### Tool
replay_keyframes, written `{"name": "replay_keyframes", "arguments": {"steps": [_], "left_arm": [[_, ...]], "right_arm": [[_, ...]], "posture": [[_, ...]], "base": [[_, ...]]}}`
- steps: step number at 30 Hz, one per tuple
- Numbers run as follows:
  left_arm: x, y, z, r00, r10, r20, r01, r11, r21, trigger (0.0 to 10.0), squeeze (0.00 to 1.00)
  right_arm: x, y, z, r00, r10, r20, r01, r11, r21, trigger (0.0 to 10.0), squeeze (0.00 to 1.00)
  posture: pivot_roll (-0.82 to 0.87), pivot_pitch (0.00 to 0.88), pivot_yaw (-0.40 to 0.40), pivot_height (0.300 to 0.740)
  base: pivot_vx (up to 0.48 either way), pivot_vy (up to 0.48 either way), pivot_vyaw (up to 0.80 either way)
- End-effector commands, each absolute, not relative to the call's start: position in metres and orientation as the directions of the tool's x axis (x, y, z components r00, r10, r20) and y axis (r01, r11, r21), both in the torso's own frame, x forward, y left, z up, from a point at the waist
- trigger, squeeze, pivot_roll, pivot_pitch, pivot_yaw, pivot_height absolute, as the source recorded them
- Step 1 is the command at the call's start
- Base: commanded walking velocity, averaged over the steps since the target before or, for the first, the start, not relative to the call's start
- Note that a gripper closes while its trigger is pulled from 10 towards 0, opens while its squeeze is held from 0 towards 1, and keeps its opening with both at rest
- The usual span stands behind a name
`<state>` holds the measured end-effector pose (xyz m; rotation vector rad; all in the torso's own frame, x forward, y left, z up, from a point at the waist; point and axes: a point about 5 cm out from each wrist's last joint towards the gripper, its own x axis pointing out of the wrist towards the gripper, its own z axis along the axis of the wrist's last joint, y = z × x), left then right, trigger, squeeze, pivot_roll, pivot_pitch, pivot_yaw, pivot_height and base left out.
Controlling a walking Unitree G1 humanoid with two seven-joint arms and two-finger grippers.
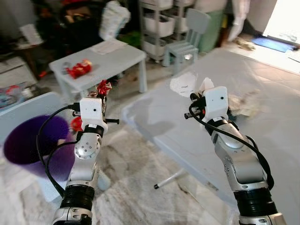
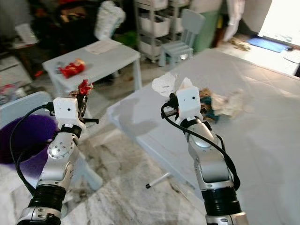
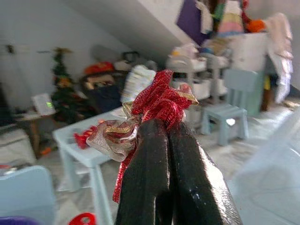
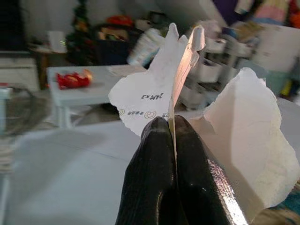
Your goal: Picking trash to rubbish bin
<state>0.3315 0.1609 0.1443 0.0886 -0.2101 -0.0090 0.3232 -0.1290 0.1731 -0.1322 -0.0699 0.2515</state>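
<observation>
Purple bin [image 1: 28, 145] low at far left, just below-left of left tool [image 3: 161, 124], nearer arm.
Left tool clamped on red-gold ribbon scrap [image 3: 154, 103], held up beside bin mouth.
Right tool [image 4: 171, 124] pinched on torn white paper [image 4: 234, 136], above grey counter [image 1: 276, 140], well apart from bin.
Eye views give bin direction; wrist views give closed fingers, paper's print.
More crumpled trash [image 2: 225, 103] on counter.
</observation>
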Motion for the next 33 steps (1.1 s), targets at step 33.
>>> {"name": "replay_keyframes", "arguments": {"steps": [33], "left_arm": [[0.333, 0.144, 0.157, 0.992, -0.024, 0.123, 0.028, 0.999, -0.026, 0.0, 0.0]], "right_arm": [[0.328, -0.13, 0.174, 0.964, 0.251, 0.085, -0.238, 0.962, -0.136, 10.0, 0.0]], "posture": [[-0.03, 0.0, 0.023, 0.74]], "base": [[0.0, 0.0, 0.8]]}}
